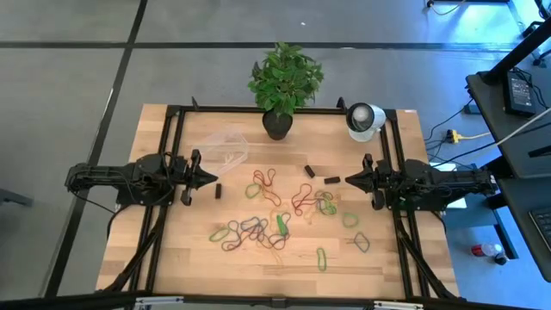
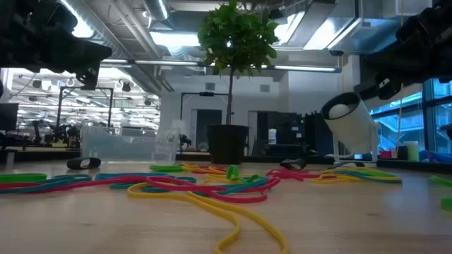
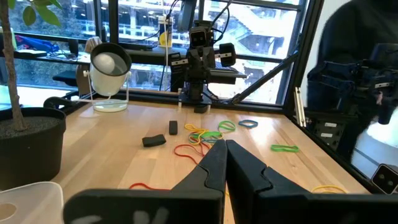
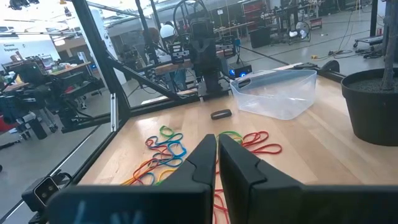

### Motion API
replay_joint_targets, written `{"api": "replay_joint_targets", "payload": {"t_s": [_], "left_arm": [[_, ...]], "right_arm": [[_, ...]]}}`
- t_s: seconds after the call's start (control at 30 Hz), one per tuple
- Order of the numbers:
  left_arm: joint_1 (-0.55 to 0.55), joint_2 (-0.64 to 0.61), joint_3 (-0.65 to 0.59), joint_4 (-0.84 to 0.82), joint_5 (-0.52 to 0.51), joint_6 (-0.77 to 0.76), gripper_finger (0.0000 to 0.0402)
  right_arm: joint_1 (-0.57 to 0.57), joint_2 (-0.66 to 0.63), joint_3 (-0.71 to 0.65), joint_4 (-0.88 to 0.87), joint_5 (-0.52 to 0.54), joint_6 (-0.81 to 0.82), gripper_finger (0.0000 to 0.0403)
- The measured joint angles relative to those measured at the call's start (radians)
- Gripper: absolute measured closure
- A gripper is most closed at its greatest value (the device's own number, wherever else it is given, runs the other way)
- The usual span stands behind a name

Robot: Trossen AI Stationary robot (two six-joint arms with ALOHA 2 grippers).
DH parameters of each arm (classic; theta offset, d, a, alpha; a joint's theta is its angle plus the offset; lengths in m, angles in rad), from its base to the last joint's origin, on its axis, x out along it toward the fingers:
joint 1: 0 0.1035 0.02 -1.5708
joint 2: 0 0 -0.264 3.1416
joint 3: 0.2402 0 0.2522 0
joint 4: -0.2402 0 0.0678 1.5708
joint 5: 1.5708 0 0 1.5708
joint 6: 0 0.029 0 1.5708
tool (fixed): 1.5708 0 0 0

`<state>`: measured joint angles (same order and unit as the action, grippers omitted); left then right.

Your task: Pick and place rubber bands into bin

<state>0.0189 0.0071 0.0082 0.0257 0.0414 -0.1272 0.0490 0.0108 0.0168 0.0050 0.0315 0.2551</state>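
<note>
Many rubber bands [image 1: 275, 215] in red, green, yellow and blue lie scattered on the middle of the wooden table [image 1: 172, 250]; they also show in the low view [image 2: 212, 185]. The bin [image 1: 225, 148], a clear shallow plastic container, stands on the table at the far left, also seen as bin [image 4: 277, 93]. My left gripper [image 1: 213, 179] hovers level at the left side, shut, just near of the bin. My right gripper [image 1: 348, 180] hovers level at the right side, shut. Neither has anything between its fingers [image 3: 211, 163], [image 4: 202, 155].
A black plant pot [image 1: 277, 125] with a green plant stands at the far edge's middle, and a white round camera-like object [image 1: 363, 120] at the far right. Three small dark blocks [image 1: 219, 189], [image 1: 309, 170], [image 1: 331, 180] lie between the grippers. A black frame [image 1: 284, 109] rims the table.
</note>
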Motion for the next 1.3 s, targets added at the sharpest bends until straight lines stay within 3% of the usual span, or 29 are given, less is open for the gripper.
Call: {"api": "replay_joint_targets", "payload": {"t_s": [0.37, 0.5, 0.6, 0.83, 1.0, 1.2, 1.3], "left_arm": [[0.000, 0.000, 0.000, 0.000, 0.000, 0.000, 0.0400], [0.000, 0.000, 0.000, 0.000, 0.000, 0.000, 0.0400], [0.000, 0.000, 0.000, 0.000, 0.000, 0.000, 0.0400], [0.000, 0.000, 0.000, 0.000, 0.000, 0.000, 0.0400], [0.000, 0.000, 0.000, 0.000, 0.000, 0.000, 0.0400], [0.000, 0.000, 0.000, 0.000, 0.000, 0.000, 0.0400], [0.000, 0.000, 0.000, 0.000, 0.000, 0.000, 0.0400]], "right_arm": [[0.000, 0.000, 0.000, 0.030, 0.001, 0.003, 0.0379], [0.000, 0.027, -0.010, 0.191, 0.024, -0.020, 0.0381], [0.000, 0.099, -0.002, 0.338, 0.005, -0.136, 0.0396], [0.000, 0.428, 0.239, 0.258, 0.003, -0.314, 0.0400], [0.000, 0.731, 0.498, 0.119, 0.121, -0.335, 0.0392], [-0.004, 1.062, 0.829, -0.330, 0.362, -0.091, 0.0375], [-0.026, 1.213, 0.957, -0.556, 0.377, 0.061, 0.0358]]}}
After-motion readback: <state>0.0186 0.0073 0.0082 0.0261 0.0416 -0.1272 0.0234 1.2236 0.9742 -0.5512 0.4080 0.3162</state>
